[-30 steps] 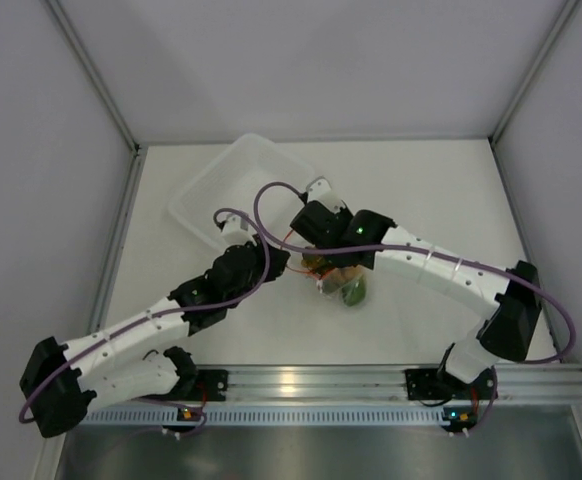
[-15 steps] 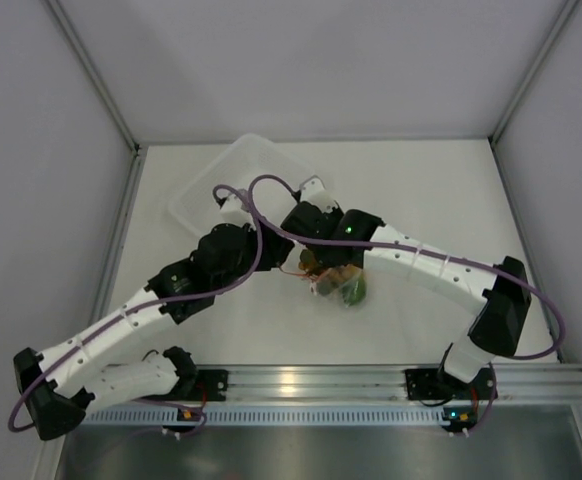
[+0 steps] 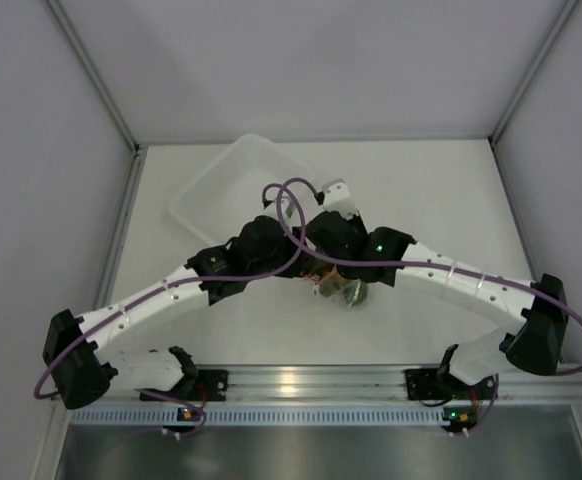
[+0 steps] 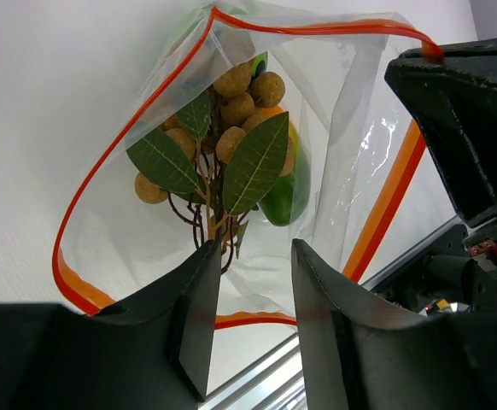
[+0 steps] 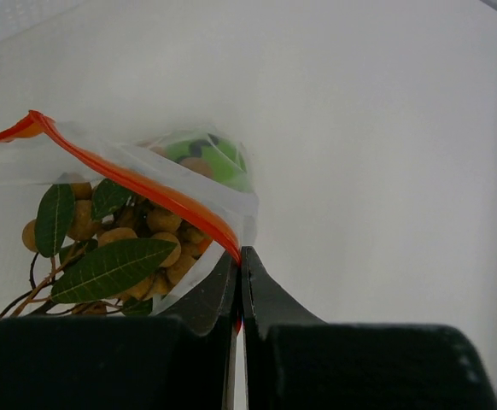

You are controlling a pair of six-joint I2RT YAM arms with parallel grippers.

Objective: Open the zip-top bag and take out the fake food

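A small clear zip-top bag [image 3: 341,288] sits near the middle of the white tabletop [image 3: 431,190], right where the two robot arms meet. Its mouth is open. In the left wrist view the red-orange zip strip [image 4: 385,213] forms a wide loop.

The fake food is inside the bag. There is a cluster of tan-brown balls [image 4: 236,102] on dark stems with long green leaves. Behind it is an orange-and-green mango shape [image 4: 284,195]. A round green ball [image 5: 207,155] with dark marks lies deeper in the bag, at the far side from the right wrist camera.

The right tool [image 5: 238,282] has its two black fingers pressed together, pinching the edge of the bag at one end of the zip strip.

The left tool [image 4: 253,316] is at the bag's mouth, pointing inward, with its fingers spread. The lower ends of the cluster's stems are just past its fingertips. Whether either finger touches a stem cannot be told.

A rigid clear plastic tray [image 3: 233,175] lies behind and to the left of the bag, turned at an angle on the tabletop. The left arm's wrist reaches across its near corner.
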